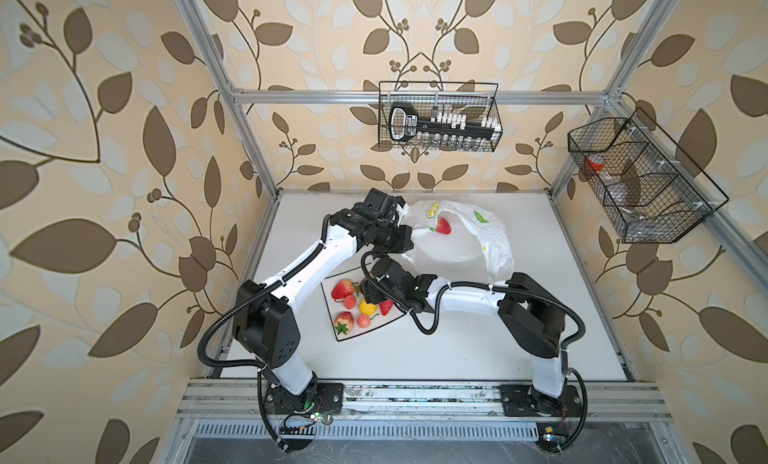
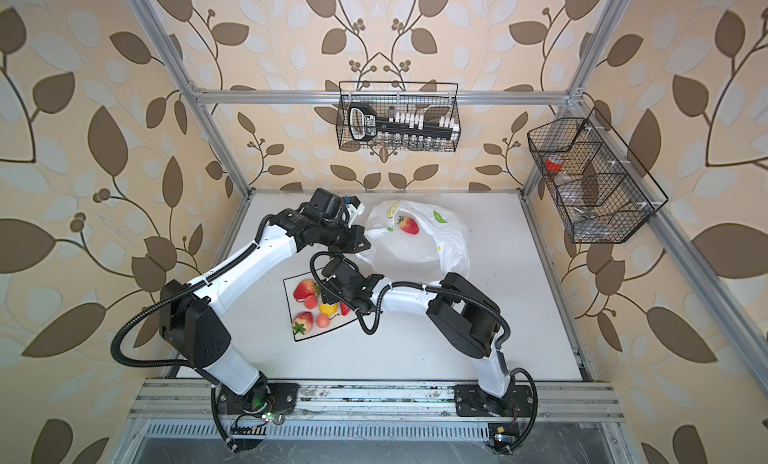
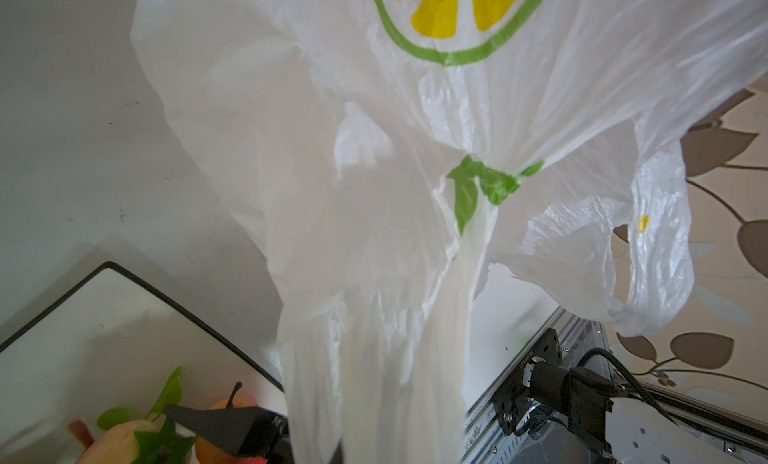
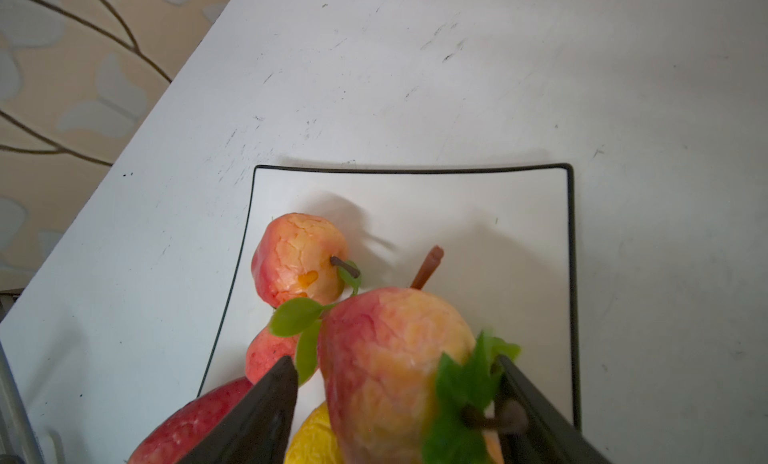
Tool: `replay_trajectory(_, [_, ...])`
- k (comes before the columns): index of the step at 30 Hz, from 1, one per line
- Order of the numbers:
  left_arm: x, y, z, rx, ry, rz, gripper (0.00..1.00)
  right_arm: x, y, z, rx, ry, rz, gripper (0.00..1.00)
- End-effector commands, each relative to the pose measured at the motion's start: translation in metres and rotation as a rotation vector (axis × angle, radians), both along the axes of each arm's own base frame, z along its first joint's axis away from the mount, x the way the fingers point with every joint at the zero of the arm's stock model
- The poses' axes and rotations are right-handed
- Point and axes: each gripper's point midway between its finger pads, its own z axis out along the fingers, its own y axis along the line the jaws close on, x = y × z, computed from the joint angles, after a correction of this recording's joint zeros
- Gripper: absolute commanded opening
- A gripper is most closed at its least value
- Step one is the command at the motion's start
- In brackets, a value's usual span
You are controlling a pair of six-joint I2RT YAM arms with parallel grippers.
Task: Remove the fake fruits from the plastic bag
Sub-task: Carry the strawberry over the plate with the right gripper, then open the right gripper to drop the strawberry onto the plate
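There are four strawberries (image 1: 343, 288); two pink round fruits (image 1: 350, 301); one yellow fruit (image 1: 368, 307); one pear (image 4: 395, 378). One plate (image 4: 498, 233); one bag (image 1: 449, 249); two baskets (image 1: 496, 116).

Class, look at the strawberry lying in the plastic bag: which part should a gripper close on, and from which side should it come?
Probably the broad red body of the strawberry, just below its green cap, reached from above through the open mouth of the plastic bag. It lies on its side, uncovered in both top views. The narrow tip would likely slip.

The right wrist view's edge cuts off the yellow fruit (image 4: 390, 370)
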Motion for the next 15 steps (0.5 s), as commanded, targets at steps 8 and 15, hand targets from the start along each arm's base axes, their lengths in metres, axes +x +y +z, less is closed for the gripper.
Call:
replay_trajectory(8, [0.008, -0.002, 0.024, -0.042, -0.048, -0.004, 0.00, -0.020, -0.025, 0.057, 0.072, -0.068, 0.007, 0.77])
replay_trajectory(15, [0.009, -0.003, 0.025, -0.044, -0.049, -0.003, 0.00, -0.045, -0.049, 0.084, 0.126, -0.096, 0.027, 0.73])
